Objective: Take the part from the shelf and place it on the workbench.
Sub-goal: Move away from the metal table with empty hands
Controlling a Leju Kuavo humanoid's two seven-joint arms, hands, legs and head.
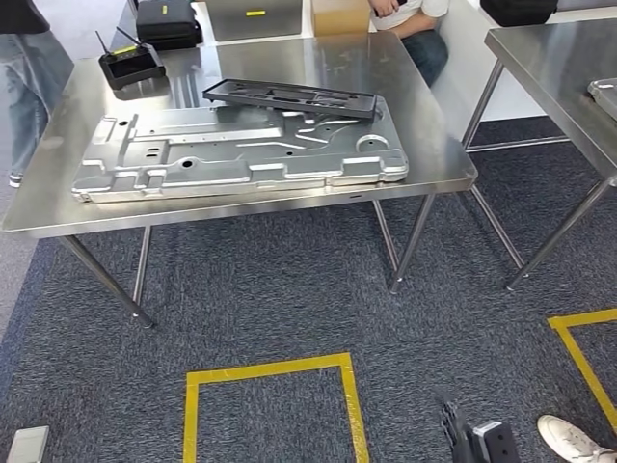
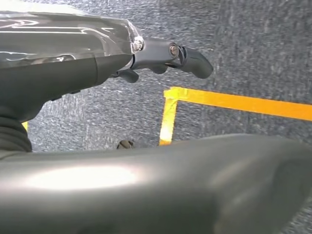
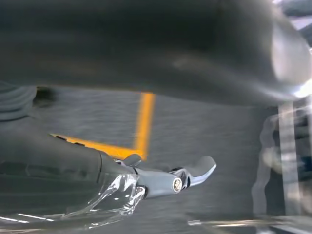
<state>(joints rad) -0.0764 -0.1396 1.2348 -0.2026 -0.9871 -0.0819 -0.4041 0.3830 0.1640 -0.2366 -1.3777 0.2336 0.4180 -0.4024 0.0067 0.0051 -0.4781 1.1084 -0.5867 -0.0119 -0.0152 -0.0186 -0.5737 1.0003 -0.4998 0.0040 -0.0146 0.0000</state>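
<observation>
A flat black frame part (image 1: 291,98) lies on a large silver stamped panel (image 1: 240,154) that covers much of the steel workbench (image 1: 429,125) ahead of me. My right hand (image 1: 476,442) hangs low over the carpet, well short of the bench; in the right wrist view this hand (image 3: 73,170) has its fingers (image 3: 176,183) stretched out with nothing in them. In the left wrist view my left hand (image 2: 66,78) also hangs over the carpet, fingers (image 2: 173,52) extended and apart from the thumb, holding nothing.
A second steel table (image 1: 552,77) stands to the right. Yellow tape squares (image 1: 269,371) mark the carpet near me. A person's white shoe (image 1: 575,439) is at my right. A black antenna device (image 1: 131,66) sits on the bench's far left. People (image 1: 415,24) are behind the bench.
</observation>
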